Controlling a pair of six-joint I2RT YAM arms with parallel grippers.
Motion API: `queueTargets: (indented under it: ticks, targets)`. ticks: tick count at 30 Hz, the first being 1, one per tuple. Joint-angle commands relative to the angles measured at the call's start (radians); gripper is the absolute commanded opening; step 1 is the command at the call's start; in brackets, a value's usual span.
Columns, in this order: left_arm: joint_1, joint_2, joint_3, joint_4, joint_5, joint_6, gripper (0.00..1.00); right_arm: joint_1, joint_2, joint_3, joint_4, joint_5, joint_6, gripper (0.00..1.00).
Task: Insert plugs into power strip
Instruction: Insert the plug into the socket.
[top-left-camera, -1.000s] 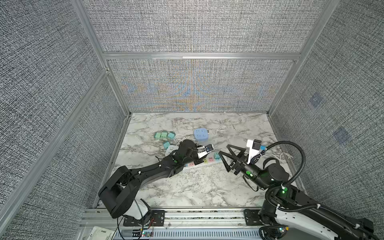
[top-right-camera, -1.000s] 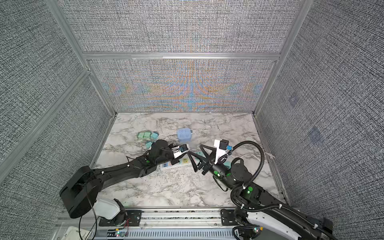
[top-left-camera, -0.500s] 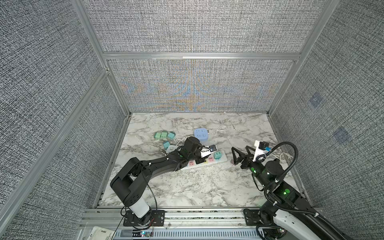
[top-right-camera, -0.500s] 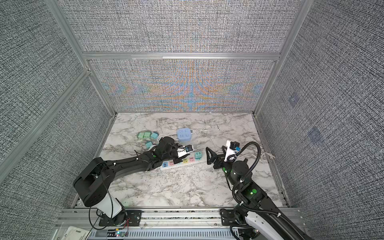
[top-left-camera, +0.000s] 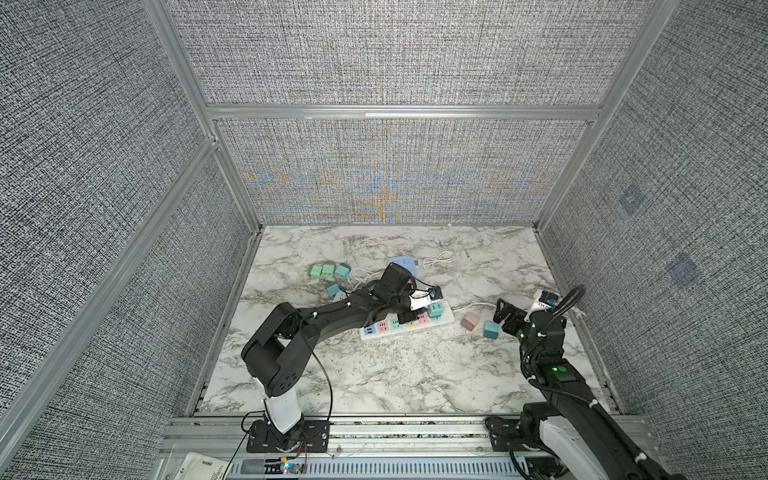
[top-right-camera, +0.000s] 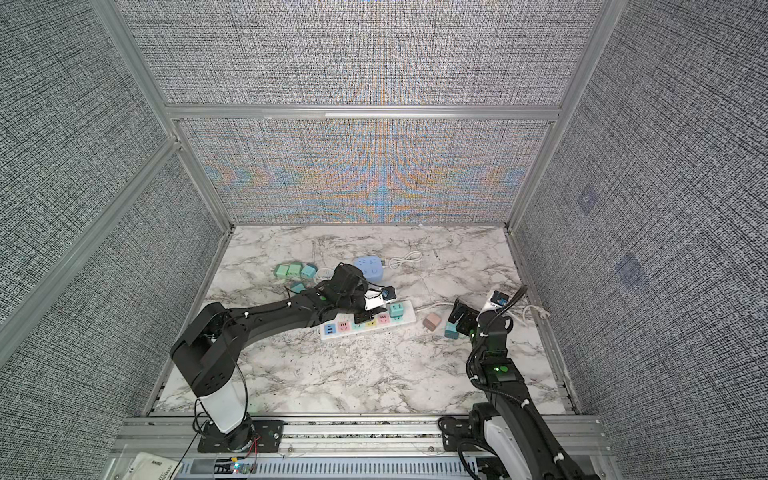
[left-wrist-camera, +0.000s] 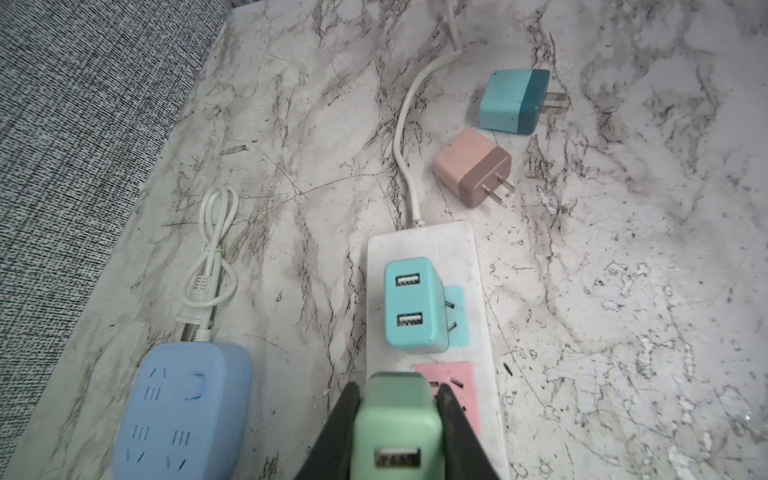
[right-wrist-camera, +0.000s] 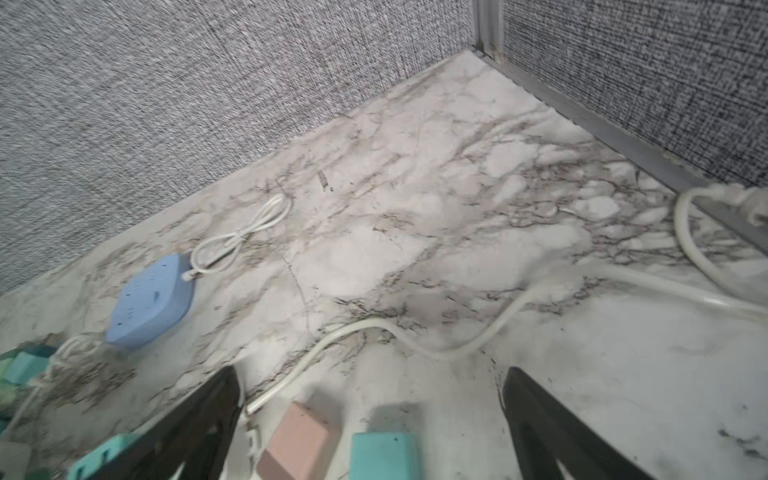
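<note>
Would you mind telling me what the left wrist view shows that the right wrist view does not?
Only the left wrist view shows the left gripper shut on the mint green plug, at the pink socket of the white power strip. Only the right wrist view shows the right gripper, open, and the corner post of the enclosure. Both show the blue socket hub, the coiled white cable, and the pink plug and teal plug lying loose on the marble.
</note>
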Motion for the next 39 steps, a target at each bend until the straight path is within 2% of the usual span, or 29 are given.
queueTargets:
  ticks: [1, 9, 26, 34, 39]
  targets:
    - [0.000, 0.037, 0.042, -0.098, 0.039, 0.013, 0.00, -0.013, 0.059, -0.024, 0.153, 0.020, 0.009, 0.99]
    - [0.001, 0.098, 0.109, -0.170, 0.061, 0.012, 0.00, -0.018, 0.036, -0.088, 0.236, -0.054, 0.008, 1.00]
    - [0.000, 0.143, 0.108, -0.151, 0.041, -0.001, 0.00, -0.017, 0.016, -0.105, 0.245, -0.060, 0.010, 0.99]
    - [0.001, 0.186, 0.175, -0.236, -0.007, -0.026, 0.00, -0.017, 0.026, -0.099, 0.247, -0.060, 0.010, 0.99]
    - [0.001, 0.177, 0.199, -0.295, 0.004, -0.029, 0.00, -0.017, 0.021, -0.105, 0.255, -0.070, 0.007, 0.99]
